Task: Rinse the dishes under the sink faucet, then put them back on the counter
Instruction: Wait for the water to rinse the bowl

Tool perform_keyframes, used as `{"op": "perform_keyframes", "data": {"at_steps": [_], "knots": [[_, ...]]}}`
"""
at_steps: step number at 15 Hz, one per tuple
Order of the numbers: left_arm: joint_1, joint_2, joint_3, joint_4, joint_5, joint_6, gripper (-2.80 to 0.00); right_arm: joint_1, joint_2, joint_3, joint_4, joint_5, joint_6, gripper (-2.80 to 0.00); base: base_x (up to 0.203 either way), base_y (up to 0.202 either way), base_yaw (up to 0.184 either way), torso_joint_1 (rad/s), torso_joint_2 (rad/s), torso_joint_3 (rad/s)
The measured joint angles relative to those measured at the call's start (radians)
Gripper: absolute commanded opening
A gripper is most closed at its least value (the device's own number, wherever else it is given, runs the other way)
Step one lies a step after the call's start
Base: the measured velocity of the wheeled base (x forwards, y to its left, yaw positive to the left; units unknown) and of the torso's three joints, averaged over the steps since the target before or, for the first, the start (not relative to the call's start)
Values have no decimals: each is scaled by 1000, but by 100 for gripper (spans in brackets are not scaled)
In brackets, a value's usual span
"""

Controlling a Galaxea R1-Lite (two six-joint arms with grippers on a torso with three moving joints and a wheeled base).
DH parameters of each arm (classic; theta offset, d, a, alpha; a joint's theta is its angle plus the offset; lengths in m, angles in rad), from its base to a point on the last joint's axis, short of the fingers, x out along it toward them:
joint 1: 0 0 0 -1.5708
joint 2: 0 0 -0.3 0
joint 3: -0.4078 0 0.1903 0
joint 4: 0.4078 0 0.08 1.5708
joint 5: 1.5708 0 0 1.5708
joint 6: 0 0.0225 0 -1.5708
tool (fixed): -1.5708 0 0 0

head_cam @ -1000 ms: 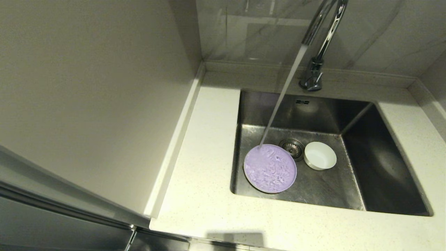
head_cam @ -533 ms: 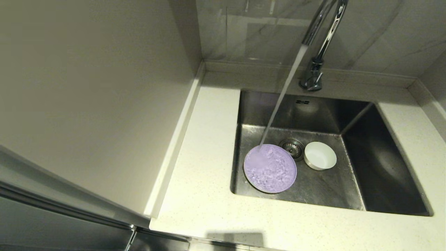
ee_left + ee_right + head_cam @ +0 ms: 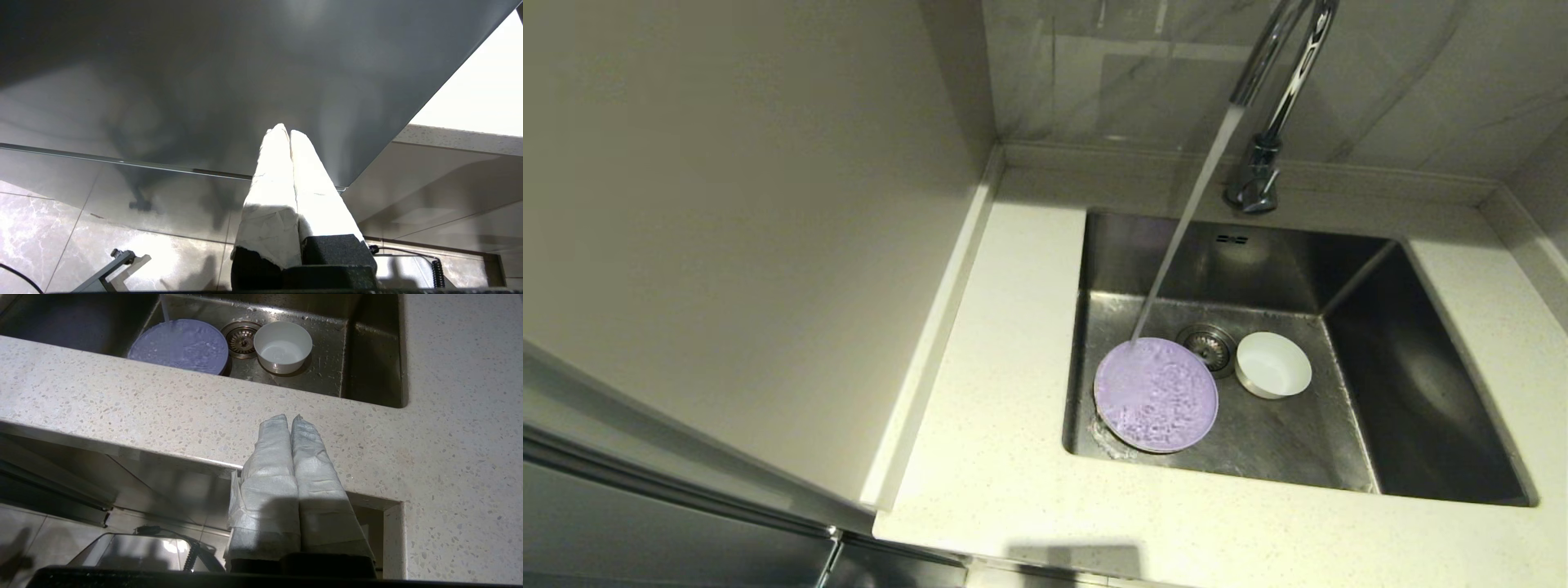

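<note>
A pale lavender plate (image 3: 1156, 394) (image 3: 179, 346) lies in the steel sink (image 3: 1413, 392), at its left. Water runs from the chrome gooseneck faucet (image 3: 1270, 106) onto the plate's far edge and ripples over it. A small white bowl (image 3: 1273, 364) (image 3: 282, 346) stands upright to the plate's right, beside the round drain strainer (image 3: 1207, 346). The cream-beige plate is out of view. Neither arm appears in the head view. My right gripper (image 3: 289, 417) is shut and empty, low in front of the counter (image 3: 122, 404). My left gripper (image 3: 286, 130) is shut and empty, down by a grey cabinet front.
White speckled counter (image 3: 1005, 327) surrounds the sink on the left, front and right. A beige wall panel (image 3: 727, 229) rises at the left and a raised ledge (image 3: 1380, 184) runs along the back. A notch cuts the counter's front edge (image 3: 367, 498) near my right gripper.
Only the water moves: the ripples on the lavender plate shift, and a little water now spills off its near left edge. Both dishes stay put.
</note>
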Motion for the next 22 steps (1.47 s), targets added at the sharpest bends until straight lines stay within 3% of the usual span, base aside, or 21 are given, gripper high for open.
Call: {"op": "perform_keyframes", "data": {"at_steps": [22], "knots": [[0, 0, 0, 0, 0, 0, -280, 0, 1, 0, 0, 8, -21, -280, 0, 0, 0, 0, 0, 0]]}}
